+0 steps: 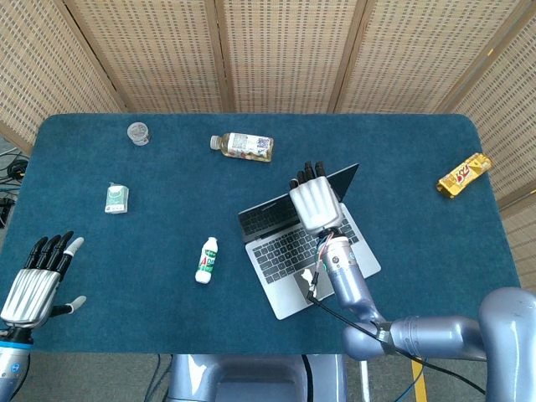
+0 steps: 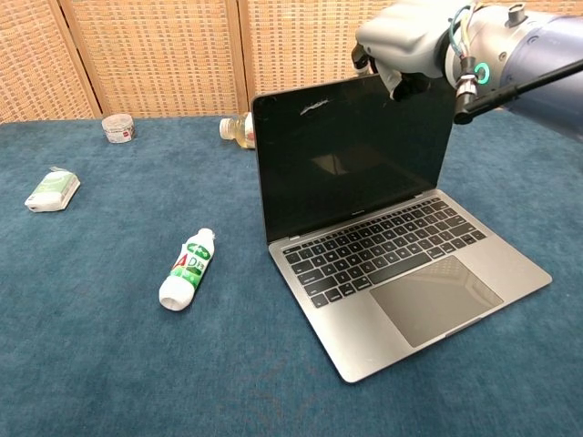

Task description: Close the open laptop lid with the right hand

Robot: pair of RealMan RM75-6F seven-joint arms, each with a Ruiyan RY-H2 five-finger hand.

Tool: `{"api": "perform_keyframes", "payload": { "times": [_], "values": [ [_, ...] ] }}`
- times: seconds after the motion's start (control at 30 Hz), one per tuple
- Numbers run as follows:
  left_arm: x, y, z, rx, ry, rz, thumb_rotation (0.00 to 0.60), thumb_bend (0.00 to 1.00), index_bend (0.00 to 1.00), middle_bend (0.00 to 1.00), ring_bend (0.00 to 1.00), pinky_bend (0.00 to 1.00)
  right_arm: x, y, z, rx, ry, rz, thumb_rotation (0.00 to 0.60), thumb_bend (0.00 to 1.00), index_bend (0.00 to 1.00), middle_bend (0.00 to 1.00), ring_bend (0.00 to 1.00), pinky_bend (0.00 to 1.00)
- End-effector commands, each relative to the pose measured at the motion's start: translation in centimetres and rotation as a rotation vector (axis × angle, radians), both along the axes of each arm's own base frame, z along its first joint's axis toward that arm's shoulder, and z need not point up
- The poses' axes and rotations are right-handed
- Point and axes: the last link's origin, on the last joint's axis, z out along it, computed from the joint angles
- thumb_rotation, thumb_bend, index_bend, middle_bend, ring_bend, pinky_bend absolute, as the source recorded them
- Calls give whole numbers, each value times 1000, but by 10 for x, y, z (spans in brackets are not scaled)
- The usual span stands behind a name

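Observation:
The grey laptop [image 1: 289, 251] [image 2: 401, 273] stands open near the table's middle, its dark screen [image 2: 351, 155] close to upright. My right hand [image 1: 315, 203] [image 2: 405, 41] rests on the lid's top edge, fingers hooked over the back of it. It holds nothing. My left hand [image 1: 35, 280] hovers at the table's front left corner, fingers spread and empty; the chest view does not show it.
A small white bottle with a green label [image 1: 206, 260] [image 2: 186, 269] lies left of the laptop. A drink bottle [image 1: 243, 146] lies behind it. A white packet [image 1: 116, 198], a small jar [image 1: 138, 132] and a yellow snack bar [image 1: 463, 174] lie farther off.

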Motion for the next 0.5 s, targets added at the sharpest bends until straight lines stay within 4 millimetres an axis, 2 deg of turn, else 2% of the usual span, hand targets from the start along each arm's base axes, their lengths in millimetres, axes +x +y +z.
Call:
{"api": "perform_keyframes", "payload": {
  "times": [0.03, 0.5],
  "values": [
    [1, -1, 0, -2, 1, -4, 600, 0, 0, 0, 0, 0, -2, 2, 2, -3, 8, -6, 600, 1000, 381, 320, 179, 201],
    [7, -6, 1, 8, -1, -31, 600, 0, 0, 0, 0, 0, -16, 24, 3, 4, 28, -21, 600, 1000, 381, 320, 179, 207]
  ]
}}
